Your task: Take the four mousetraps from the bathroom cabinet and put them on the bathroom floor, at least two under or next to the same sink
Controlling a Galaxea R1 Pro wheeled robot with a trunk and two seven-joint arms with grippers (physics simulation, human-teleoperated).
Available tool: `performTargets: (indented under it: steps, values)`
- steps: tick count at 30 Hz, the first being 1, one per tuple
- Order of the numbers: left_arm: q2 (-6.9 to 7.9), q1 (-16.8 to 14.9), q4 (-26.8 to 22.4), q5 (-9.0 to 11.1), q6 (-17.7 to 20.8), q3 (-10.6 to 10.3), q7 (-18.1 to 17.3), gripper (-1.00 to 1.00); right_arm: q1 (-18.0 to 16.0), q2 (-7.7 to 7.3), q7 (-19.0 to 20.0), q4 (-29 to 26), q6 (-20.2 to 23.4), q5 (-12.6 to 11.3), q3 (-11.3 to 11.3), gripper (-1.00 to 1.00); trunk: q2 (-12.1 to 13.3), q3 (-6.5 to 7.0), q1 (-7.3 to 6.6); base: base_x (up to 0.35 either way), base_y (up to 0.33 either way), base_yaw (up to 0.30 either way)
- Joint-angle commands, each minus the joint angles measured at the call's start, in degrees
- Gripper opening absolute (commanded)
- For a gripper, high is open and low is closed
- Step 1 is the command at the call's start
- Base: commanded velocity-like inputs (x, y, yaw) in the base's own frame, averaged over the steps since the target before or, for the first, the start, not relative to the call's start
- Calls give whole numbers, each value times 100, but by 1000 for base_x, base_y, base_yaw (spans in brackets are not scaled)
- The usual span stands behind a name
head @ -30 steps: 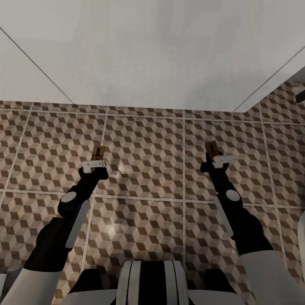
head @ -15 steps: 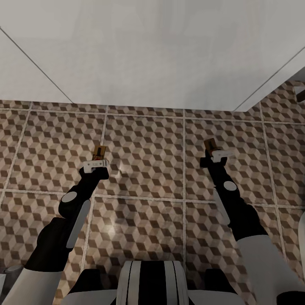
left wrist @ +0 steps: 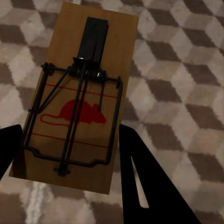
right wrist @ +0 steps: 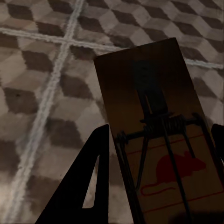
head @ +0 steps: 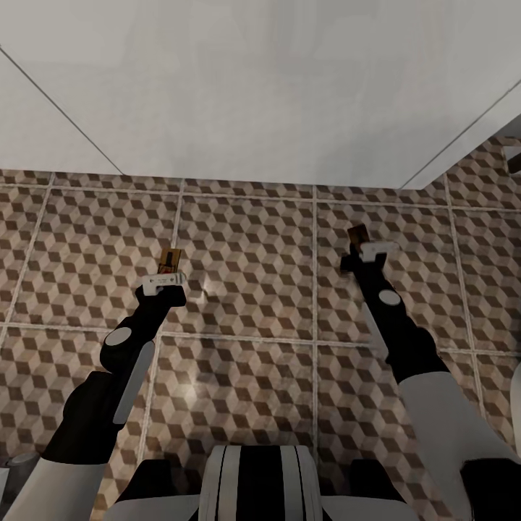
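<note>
Two mousetraps show, each a tan board with a dark wire frame and a red mouse mark. My left gripper (head: 166,278) is shut on one mousetrap (head: 171,258) over the cube-pattern bathroom floor (head: 246,239); in the left wrist view, that mousetrap (left wrist: 79,93) sits between the black fingers (left wrist: 140,177). My right gripper (head: 364,251) is shut on the other mousetrap (head: 357,234), held tilted above the tiles. The right wrist view has this mousetrap (right wrist: 154,112) clamped between the fingers (right wrist: 91,182). The cabinet is out of view.
A broad white surface (head: 260,87) with thin seams runs across the far side and angles in at the right. A dark object (head: 514,163) sits at the right edge. A white curved edge (head: 515,405) shows low on the right. Light grout lines cross the tiles.
My right arm has reached farther forward, carrying its mousetrap away from my body. The left arm and its mousetrap have stayed still.
</note>
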Motion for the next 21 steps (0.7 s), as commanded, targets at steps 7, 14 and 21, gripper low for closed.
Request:
performTargets:
  steps: [7,14,21]
  values:
    - [6,-3,-8,38,25,-17,62,-100,-270,22,-27,21,244,-14,22,-100,-11,-3,17,0,0,0]
    - [6,-3,-8,38,25,-23,62,-100,-316,42,-32,23,285,-10,22,-100,-20,-3,35,0,0,0]
    - [7,-3,-8,38,25,-25,62,-100,-420,55,-35,44,317,-10,22,-100,-29,-3,53,0,0,0]
